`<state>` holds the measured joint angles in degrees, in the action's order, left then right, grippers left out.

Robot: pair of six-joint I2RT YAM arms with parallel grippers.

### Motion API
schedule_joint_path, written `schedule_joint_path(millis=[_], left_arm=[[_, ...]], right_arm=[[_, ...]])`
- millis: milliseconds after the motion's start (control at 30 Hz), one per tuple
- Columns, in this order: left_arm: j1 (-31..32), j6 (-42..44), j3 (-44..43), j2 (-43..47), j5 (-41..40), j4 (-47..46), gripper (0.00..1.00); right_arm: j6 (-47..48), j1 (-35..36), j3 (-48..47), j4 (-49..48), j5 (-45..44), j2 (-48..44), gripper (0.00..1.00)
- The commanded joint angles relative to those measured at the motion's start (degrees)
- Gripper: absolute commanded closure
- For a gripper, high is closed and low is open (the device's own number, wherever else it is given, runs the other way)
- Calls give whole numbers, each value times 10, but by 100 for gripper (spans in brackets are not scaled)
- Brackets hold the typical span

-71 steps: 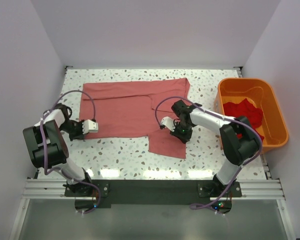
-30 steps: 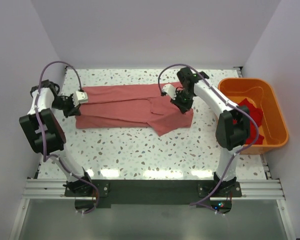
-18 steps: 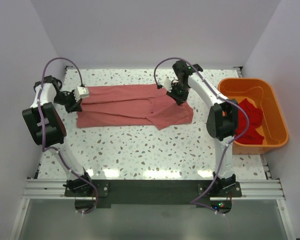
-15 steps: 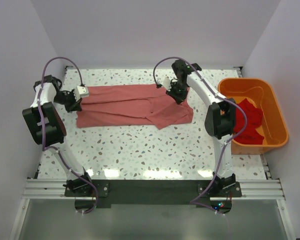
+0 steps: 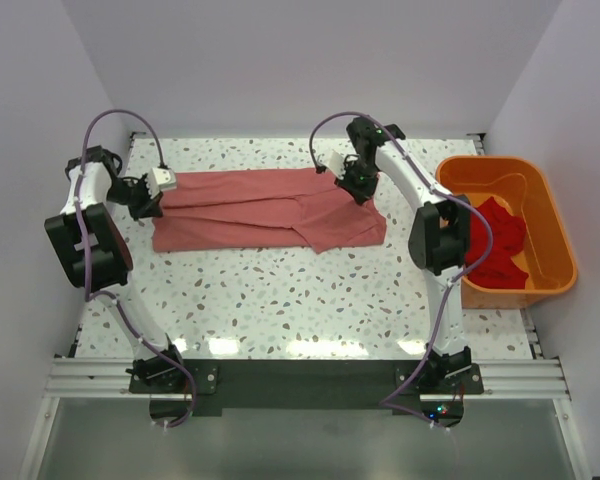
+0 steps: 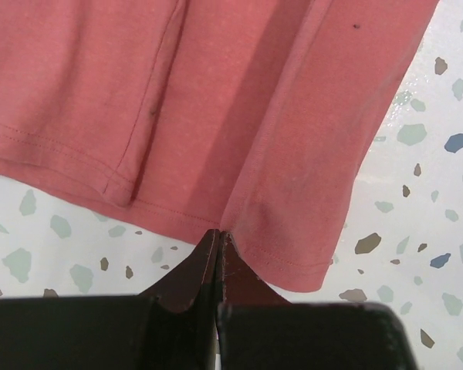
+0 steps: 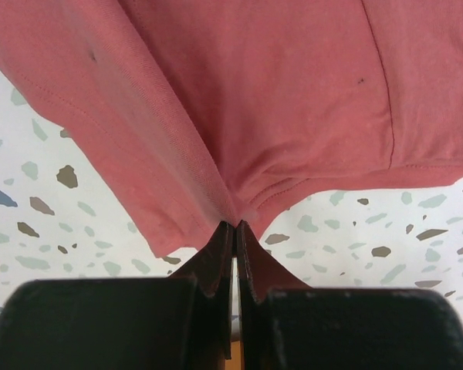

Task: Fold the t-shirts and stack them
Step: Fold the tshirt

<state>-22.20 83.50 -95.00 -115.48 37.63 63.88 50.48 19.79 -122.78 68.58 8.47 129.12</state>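
**A:** Shirts on the table: how many?

**B:** One. A single salmon-pink t-shirt lies on the speckled table. At the right edge sits one orange bin holding a heap of red cloth. I cannot tell how many pieces are in that heap.

**A:** And the arms?

**B:** Two, one gripper each. The left gripper is at the shirt's left end and the right gripper partway along its right end.

**A:** What are they doing with it?

**B:** Both are pinching it. In the left wrist view the dark fingers meet with no gap, and the hemmed edge gathers into their tips. The right wrist view shows the same: fingers pressed together, with fabric puckering into the pinch.

**A:** How does the shirt look?

**B:** It is doubled over into a long band running left to right across the far half of the table, well away from the arm bases. The layers overlap unevenly, so stitched hems show one above another. A flap juts toward the near side at the right end. The cloth is faintly heathered, with a few small dark specks, and it lies mostly flat with soft creases fanning out from each grip.

**A:** Does it touch the bin?

**B:** No, bare table separates them.
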Motion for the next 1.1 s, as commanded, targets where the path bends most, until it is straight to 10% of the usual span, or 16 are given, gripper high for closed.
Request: schedule_joint_path(millis=[0, 1067], left_arm=[[-1, -4, -24, -4, 18, -16, 100], [29, -77, -11, -54, -34, -149, 100]], right_arm=[[14, -7, -14, -8, -6, -11, 100], [6, -14, -53, -77, -30, 36, 100]])
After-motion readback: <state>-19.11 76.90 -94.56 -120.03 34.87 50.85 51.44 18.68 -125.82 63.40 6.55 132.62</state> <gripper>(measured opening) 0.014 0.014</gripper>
